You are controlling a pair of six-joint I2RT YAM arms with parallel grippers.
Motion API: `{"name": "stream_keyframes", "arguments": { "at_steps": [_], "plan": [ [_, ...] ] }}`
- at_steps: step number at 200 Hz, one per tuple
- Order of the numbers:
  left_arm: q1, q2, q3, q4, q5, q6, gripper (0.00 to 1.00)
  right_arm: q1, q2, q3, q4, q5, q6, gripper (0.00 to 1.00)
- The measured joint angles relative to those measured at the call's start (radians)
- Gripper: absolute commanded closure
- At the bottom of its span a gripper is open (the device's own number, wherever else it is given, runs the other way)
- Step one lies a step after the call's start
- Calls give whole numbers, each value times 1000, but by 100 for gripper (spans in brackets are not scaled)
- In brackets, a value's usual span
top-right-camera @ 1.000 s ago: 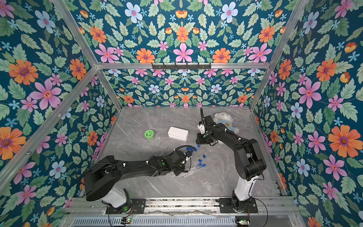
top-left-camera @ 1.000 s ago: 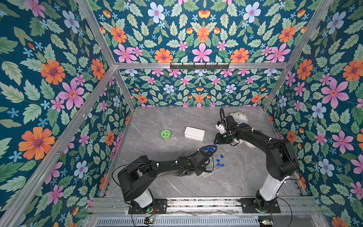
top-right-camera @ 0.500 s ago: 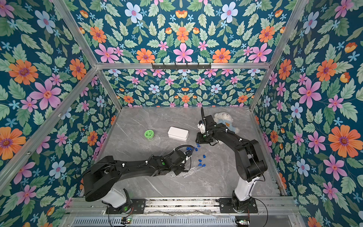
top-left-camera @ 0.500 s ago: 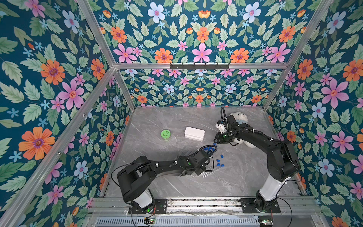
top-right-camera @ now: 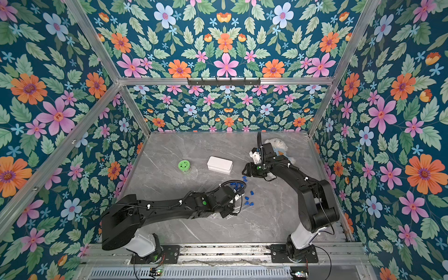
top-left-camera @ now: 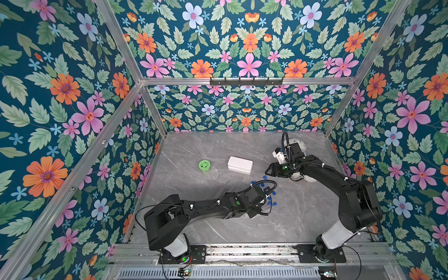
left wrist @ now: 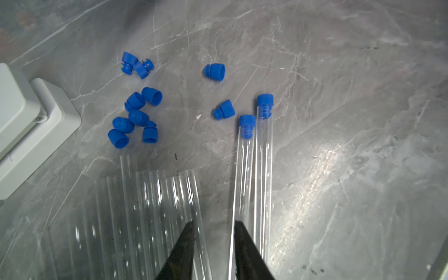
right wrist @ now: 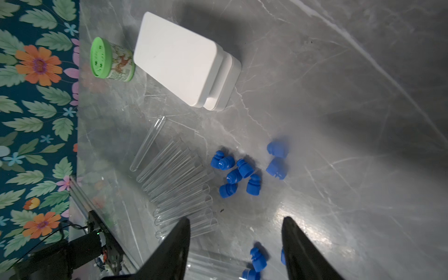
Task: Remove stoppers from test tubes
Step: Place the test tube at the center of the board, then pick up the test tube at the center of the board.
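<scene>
Several clear test tubes (left wrist: 157, 206) without stoppers lie side by side on the grey table. Beside them lie two test tubes (left wrist: 263, 157), each with a blue stopper (left wrist: 265, 100) in its mouth. My left gripper (left wrist: 213, 223) hangs low over them, narrowly open; bare table shows between its fingers, and one finger (left wrist: 244, 242) overlaps a stoppered tube. Loose blue stoppers (left wrist: 135, 114) are scattered past the tube mouths. My right gripper (right wrist: 237, 219) is wide open above the table with nothing in it. A loose stopper (right wrist: 258, 258) lies below its jaws. In both top views the two grippers are close together mid-table.
A white box (top-left-camera: 240, 164) and a small jar with a green lid (top-left-camera: 204, 166) stand behind the tubes. A pale soft toy (top-right-camera: 278, 145) lies at the back right behind my right arm (top-left-camera: 339, 184). Floral walls close in three sides.
My right gripper's jaws stand wider apart than before. Both arms have moved up a little.
</scene>
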Motion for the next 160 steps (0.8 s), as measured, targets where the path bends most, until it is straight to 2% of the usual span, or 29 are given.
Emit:
{"name": "stream_keyframes", "arguments": {
  "at_steps": [54, 131, 160],
  "plan": [
    [-12, 69, 42, -22, 34, 13, 69, -62, -35, -87, 77, -63, 52, 29],
    [-10, 159, 95, -35, 40, 39, 68, -101, -49, -114, 143, -109, 98, 28],
    [-5, 178, 101, -39, 47, 42, 61, -106, -51, -117, 149, -112, 100, 28]
  ]
}}
